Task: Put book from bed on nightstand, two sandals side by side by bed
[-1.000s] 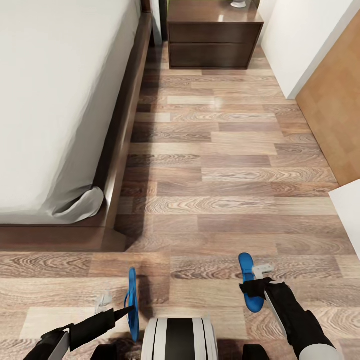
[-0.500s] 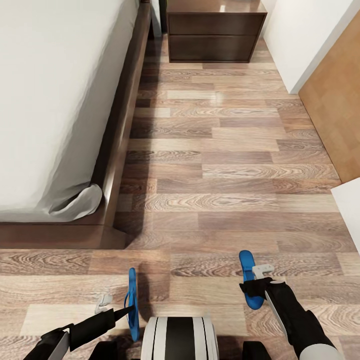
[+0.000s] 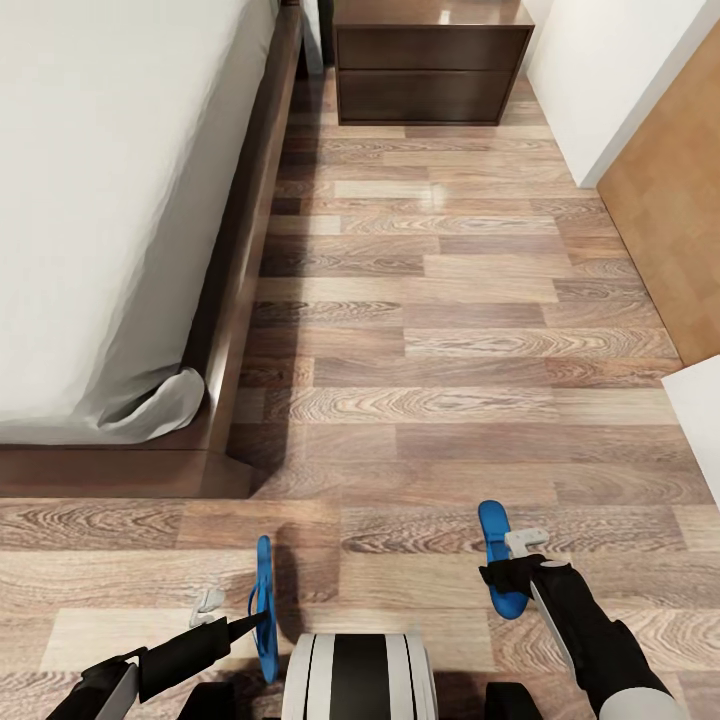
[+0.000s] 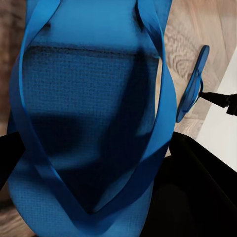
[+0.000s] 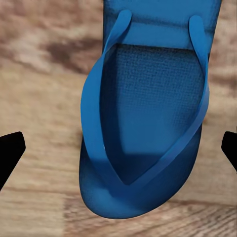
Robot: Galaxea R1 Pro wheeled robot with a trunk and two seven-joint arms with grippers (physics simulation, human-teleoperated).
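Note:
One bright blue sandal hangs above and one lies on the wood floor in front of my base. My left gripper [image 3: 255,615] is shut on one sandal [image 3: 264,575], which stands on edge; its straps and sole loom close in the left wrist view [image 4: 89,123]. My right gripper [image 3: 505,572] is open over the other sandal [image 3: 493,528], seen tilted on edge from the left wrist [image 4: 191,91]. In the right wrist view this sandal [image 5: 148,123] faces the camera, with a black fingertip [image 5: 10,150] at each side. The bed [image 3: 100,200] lies at the left. A nightstand [image 3: 432,70] stands at its far end. The book is out of view.
A strip of wood-plank floor [image 3: 450,300] runs between the bed's dark frame [image 3: 240,300] and the white wall [image 3: 620,70]. A tan panel [image 3: 670,220] and a white corner [image 3: 700,410] stand at the right. My base [image 3: 360,675] sits between the arms.
Between one second and half a second ago the camera shifted, sliding the nightstand up in the picture. Since then nothing has moved. Only the left sandal stays in a gripper.

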